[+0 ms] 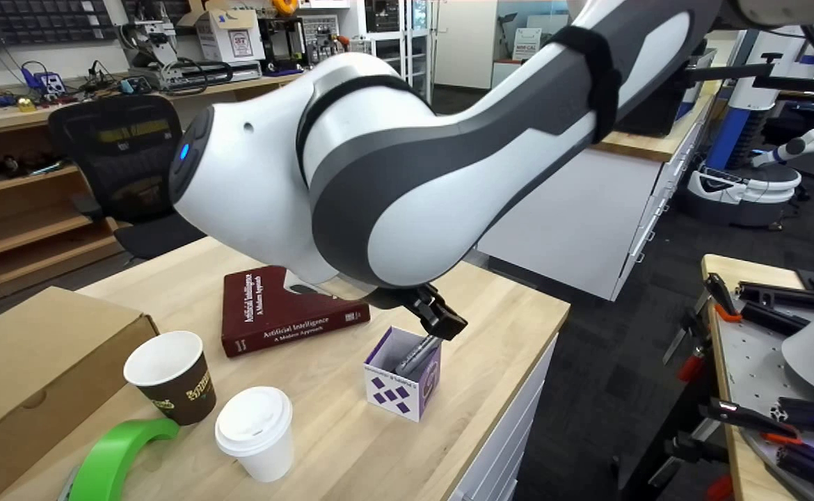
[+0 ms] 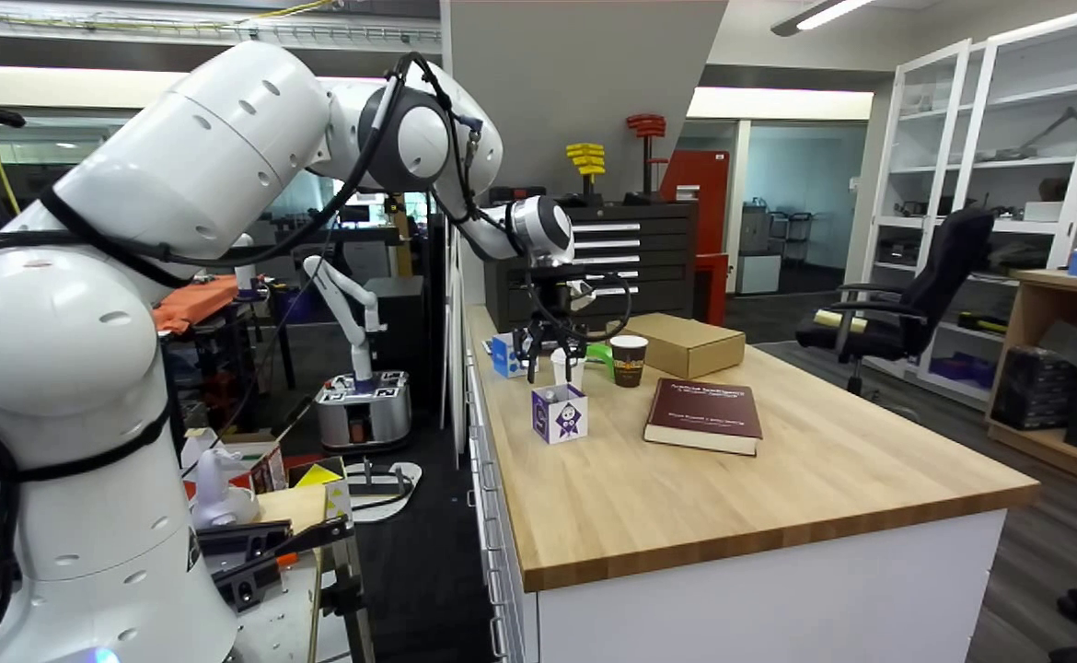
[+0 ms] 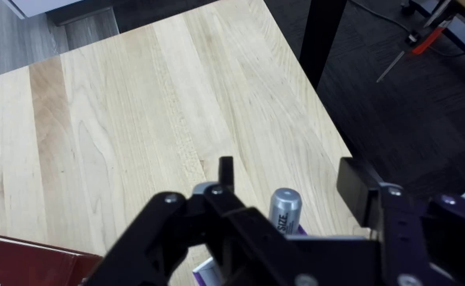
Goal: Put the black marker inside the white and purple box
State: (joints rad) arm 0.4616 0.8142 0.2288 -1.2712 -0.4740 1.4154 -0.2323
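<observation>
Nearest the wrist camera, the black gripper (image 3: 289, 180) holds its two fingers wide apart, and the silvery, lettered end of the marker (image 3: 285, 210) shows between them with a gap on either side; its lower part is hidden behind the gripper. In an exterior view the marker leans inside the white and purple box (image 1: 393, 395), its upper end rising past the rim, right by the fingertips (image 1: 449, 325); whether they touch cannot be told. The box stands upright on the wooden table (image 1: 330, 417), near the red book (image 1: 268, 320); a lidded white cup (image 1: 268, 445), a dark paper cup (image 1: 184, 390) and a brown cardboard box (image 1: 45, 369) share the table in both exterior views.
</observation>
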